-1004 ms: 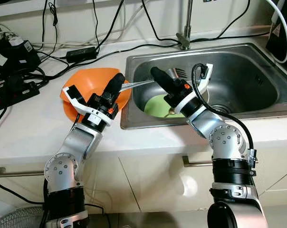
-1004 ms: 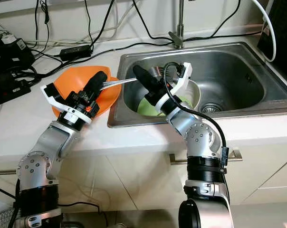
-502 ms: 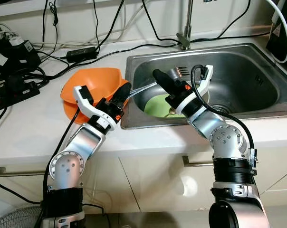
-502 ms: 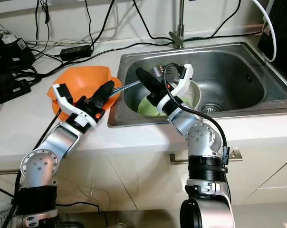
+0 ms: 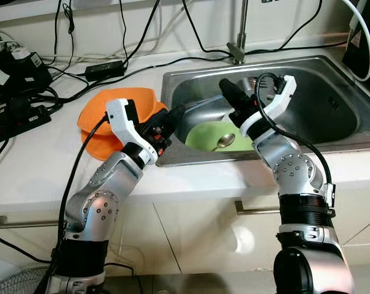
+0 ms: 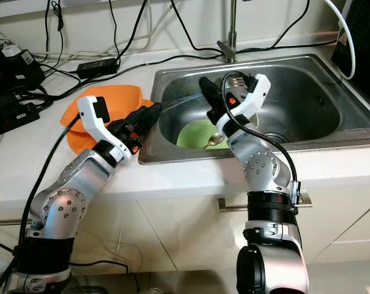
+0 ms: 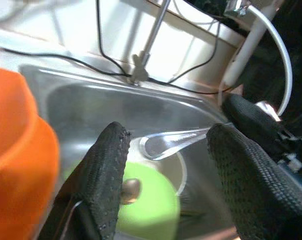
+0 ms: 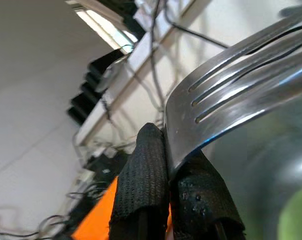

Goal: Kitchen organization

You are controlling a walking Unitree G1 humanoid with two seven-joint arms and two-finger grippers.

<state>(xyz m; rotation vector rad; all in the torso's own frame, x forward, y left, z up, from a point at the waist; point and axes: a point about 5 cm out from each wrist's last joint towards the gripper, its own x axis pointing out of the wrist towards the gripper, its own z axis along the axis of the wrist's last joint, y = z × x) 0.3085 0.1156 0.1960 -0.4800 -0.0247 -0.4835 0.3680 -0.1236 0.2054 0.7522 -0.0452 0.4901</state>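
The fork (image 8: 231, 107) has left the left gripper (image 7: 166, 150), now spread empty at the sink (image 5: 332, 131) rim mid-frame, and rides clamped in the right gripper (image 5: 229, 92) above the green plate (image 5: 206, 136) holding a spoon (image 5: 222, 142), orange bowl (image 5: 93, 138) left.

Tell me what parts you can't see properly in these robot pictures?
- Fork: in the right wrist view its handle is hidden by the right gripper pinching it.
- Spoon on the green plate: too small for detail.
- Orange bowl: partly hidden by the left arm.
- Left wrist view: blurry.
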